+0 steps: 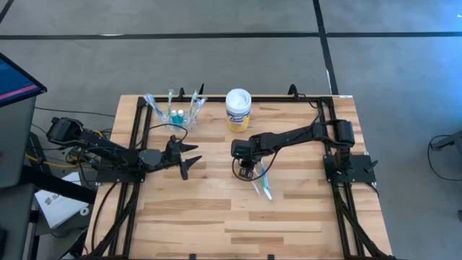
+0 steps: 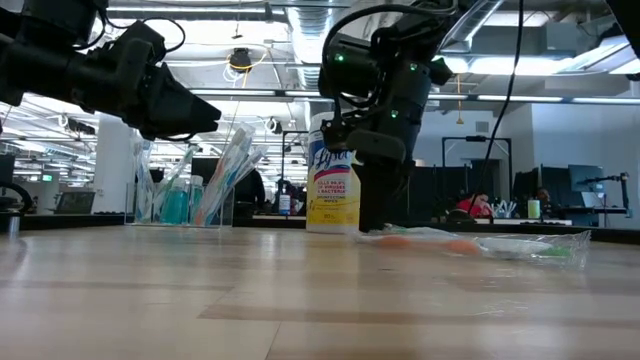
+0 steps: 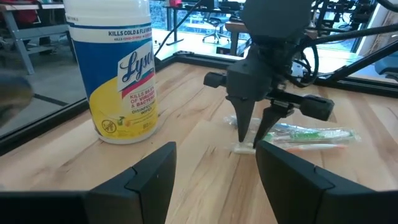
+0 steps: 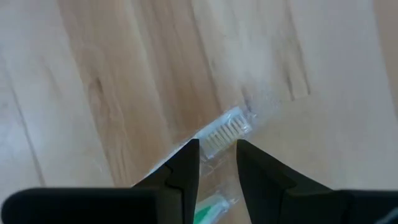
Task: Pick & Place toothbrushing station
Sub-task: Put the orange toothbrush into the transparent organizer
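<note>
Toothbrush (image 4: 227, 132), light and in slippery clear wrap, is lying flat on the table (image 1: 216, 217). Right tool (image 4: 217, 152) is straddling its head end, fingers parted, nothing grasped; left tool (image 1: 189, 157) is waiting released.

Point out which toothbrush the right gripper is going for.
The wrapped toothbrush lying flat on the table, its bristle head between the right gripper fingers; another lies beside it, and the other toothbrushes stand in the clear cup.

Bright overhead room light glares in the low view, leaving both arms dark silhouettes.

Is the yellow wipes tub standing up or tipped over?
Upright: the tub stands on its base on the table, lid on top.
</note>
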